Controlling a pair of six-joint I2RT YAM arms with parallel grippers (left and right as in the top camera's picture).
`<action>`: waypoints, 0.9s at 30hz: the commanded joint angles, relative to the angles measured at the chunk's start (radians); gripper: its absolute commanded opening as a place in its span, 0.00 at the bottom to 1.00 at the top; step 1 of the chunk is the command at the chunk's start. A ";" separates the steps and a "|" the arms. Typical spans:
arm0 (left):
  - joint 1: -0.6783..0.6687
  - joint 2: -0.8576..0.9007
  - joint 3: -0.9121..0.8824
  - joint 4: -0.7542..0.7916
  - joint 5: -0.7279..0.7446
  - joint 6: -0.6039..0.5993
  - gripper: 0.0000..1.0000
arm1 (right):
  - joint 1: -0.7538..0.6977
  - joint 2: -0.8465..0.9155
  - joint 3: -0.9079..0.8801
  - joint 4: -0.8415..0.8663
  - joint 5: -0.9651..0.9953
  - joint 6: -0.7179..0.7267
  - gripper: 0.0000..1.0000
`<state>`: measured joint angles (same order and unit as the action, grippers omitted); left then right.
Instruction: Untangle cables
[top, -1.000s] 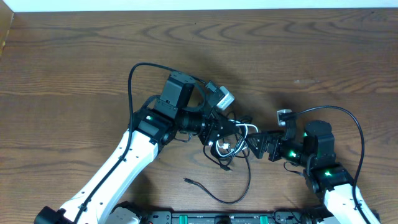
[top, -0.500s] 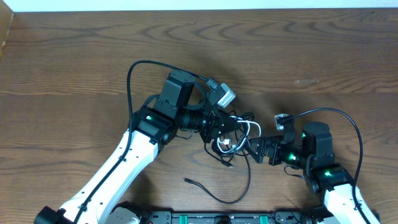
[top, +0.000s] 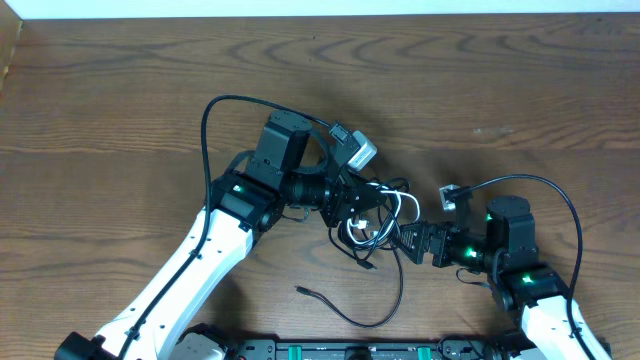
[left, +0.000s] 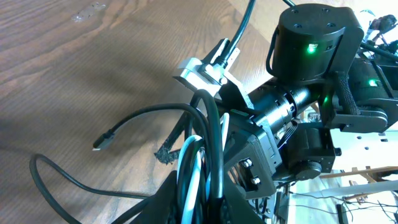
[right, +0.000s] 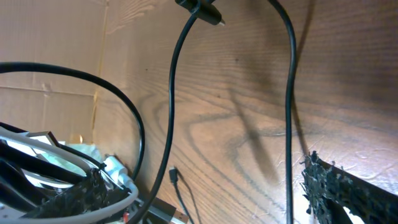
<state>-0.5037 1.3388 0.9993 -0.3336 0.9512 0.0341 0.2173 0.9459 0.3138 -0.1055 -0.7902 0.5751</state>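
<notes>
Found black cable tail slack on table, lower centre. Saw right gripper, jaws spread and empty, beside the cables mid-frame. Noted left gripper clenched on that black-and-white bundle, barely moved. Judged second grasp imminent, separation not begun.

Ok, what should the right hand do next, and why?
Probably close the right hand on the plug-ended black cable running between its open fingers; the left hand pinches the tangled cables, so a second grip could start pulling strands apart.
</notes>
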 joint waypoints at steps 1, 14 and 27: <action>0.000 0.000 0.020 0.003 -0.003 0.014 0.14 | 0.004 -0.018 0.012 0.016 -0.097 0.050 0.99; 0.000 0.000 0.020 0.003 -0.074 0.014 0.14 | 0.004 -0.018 0.012 0.016 -0.130 0.083 0.99; 0.000 0.000 0.020 0.004 -0.184 0.014 0.14 | 0.004 -0.018 0.011 0.016 -0.129 0.083 0.99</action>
<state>-0.5041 1.3388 0.9993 -0.3340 0.8234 0.0341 0.2173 0.9459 0.3138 -0.1001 -0.8452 0.6483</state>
